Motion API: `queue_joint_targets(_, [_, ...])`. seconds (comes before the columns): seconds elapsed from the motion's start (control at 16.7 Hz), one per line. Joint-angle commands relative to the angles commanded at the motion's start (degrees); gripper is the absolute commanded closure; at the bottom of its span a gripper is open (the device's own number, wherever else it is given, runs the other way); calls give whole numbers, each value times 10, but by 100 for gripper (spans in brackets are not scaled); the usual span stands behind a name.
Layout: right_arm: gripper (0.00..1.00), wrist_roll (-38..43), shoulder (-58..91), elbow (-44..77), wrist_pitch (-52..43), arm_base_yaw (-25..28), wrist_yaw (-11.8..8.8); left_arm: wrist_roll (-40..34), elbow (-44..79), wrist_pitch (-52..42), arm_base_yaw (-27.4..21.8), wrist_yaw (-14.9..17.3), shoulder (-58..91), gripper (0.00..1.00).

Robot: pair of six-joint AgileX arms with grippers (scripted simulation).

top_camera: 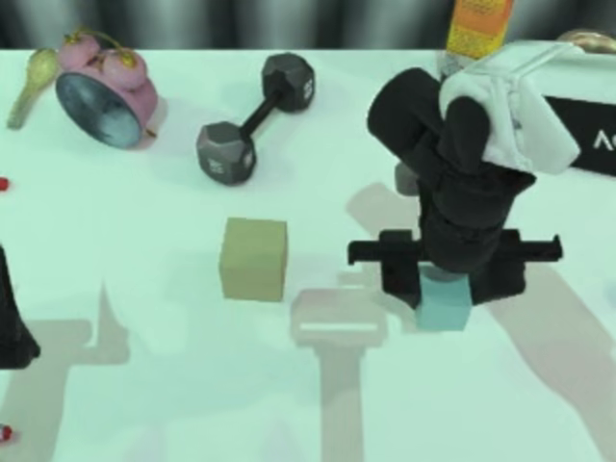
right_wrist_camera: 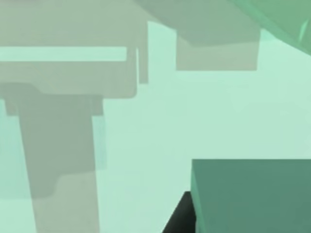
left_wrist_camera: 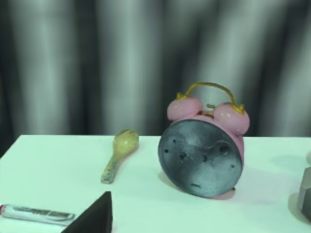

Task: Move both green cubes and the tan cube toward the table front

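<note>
- Teal cube (top_camera: 444,306) sits right of the table's (top_camera: 144,385) middle, directly under the right gripper (top_camera: 445,279), with only its front part showing below the black gripper body.
- Whether the right gripper's fingers are closed on this cube or merely straddle it, I cannot tell: the wrist hides them from above.
- The right wrist view shows the dark green face of a cube (right_wrist_camera: 252,194) filling one corner, close to the camera, with a black finger edge (right_wrist_camera: 177,221) beside it and bare tabletop (right_wrist_camera: 194,121) beyond.
- Tan cube (top_camera: 253,258) stands alone near the middle of the table, well to the left of the right gripper and touched by nothing.
- Only one green cube can be made out from above; a second is not visible.
- Left arm (top_camera: 12,322) is parked at the left edge; its gripper does not show clearly, so I cannot tell its state.
- No containers appear. Toward the back lie a pink alarm clock (top_camera: 101,87) standing upright, a spoon (top_camera: 29,82), a dark dumbbell (top_camera: 255,115) and an orange carton (top_camera: 478,27).
- A marker pen (left_wrist_camera: 36,213) lies near the left wrist camera.
</note>
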Motion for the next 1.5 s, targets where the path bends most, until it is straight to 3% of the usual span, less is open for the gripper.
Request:
queue_joint_targets(0.24, [100, -1, 6, -5, 9, -1, -1, 0, 0, 0, 0, 0, 0, 0])
queue_joint_targets(0.66, [100, 3, 56, -83, 141, 2, 0, 0, 0, 0, 0, 0, 0, 0])
queue_joint_targets(0.9, [100, 3, 59, -87, 146, 2, 0, 0, 0, 0, 0, 0, 0, 0])
queue_joint_targets(1.5, [25, 3, 59, -87, 146, 2, 0, 0, 0, 0, 0, 0, 0, 0])
